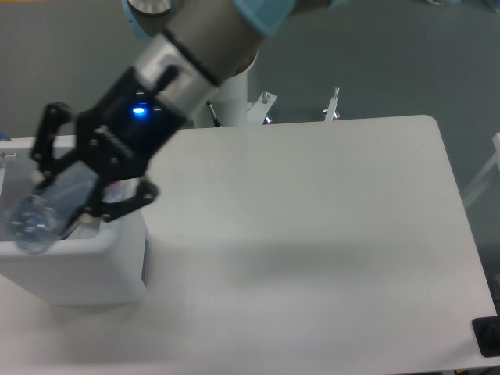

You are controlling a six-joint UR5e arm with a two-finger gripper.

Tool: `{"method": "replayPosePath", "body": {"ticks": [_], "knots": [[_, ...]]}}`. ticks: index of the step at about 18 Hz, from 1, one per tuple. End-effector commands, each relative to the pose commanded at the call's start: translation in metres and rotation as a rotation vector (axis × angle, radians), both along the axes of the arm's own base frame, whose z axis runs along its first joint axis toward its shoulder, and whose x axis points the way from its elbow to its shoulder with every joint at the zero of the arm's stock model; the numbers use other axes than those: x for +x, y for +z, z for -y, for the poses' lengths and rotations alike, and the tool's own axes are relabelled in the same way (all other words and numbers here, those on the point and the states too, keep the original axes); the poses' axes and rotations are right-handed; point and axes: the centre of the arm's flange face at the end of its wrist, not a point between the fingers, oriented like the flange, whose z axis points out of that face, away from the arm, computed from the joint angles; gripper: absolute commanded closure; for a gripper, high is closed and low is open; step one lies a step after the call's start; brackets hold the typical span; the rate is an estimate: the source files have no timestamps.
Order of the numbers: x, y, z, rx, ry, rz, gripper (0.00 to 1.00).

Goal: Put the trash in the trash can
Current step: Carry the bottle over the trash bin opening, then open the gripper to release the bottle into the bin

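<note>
I see the gripper [70,183] clamped on the bottle [47,209] — tilted, above the bin [94,269].

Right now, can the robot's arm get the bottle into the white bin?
Probably yes. The fingers hold the bottle right above the bin's open top, and nothing seems to block the drop.

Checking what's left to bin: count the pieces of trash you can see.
1: the plastic bottle, held in the gripper above the trash can. The arm hides the bin's inside, so any other piece there cannot be seen.
</note>
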Motion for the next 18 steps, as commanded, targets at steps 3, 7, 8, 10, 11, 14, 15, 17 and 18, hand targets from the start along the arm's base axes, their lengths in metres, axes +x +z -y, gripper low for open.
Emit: {"method": "replayPosePath", "body": {"ticks": [3, 7, 8, 10, 11, 14, 15, 17, 18], "knots": [[0.016, -0.022, -0.005, 0.026, -0.026, -0.023, 0.51], [0.019, -0.032, -0.004, 0.034, -0.032, -0.031, 0.13], [0.019, -0.032, -0.004, 0.035, -0.032, -0.032, 0.03], [0.018, -0.036, -0.004, 0.029, -0.032, -0.028, 0.02], [0.018, -0.037, -0.004, 0.028, -0.033, -0.028, 0.01], [0.017, -0.042, -0.005, 0.021, -0.032, -0.024, 0.0], [0.012, -0.043, -0.004, 0.021, -0.026, -0.025, 0.0], [-0.011, -0.047, 0.002, 0.016, 0.007, -0.024, 0.0], [-0.028, -0.049, 0.008, 0.015, 0.033, -0.022, 0.0]]}}
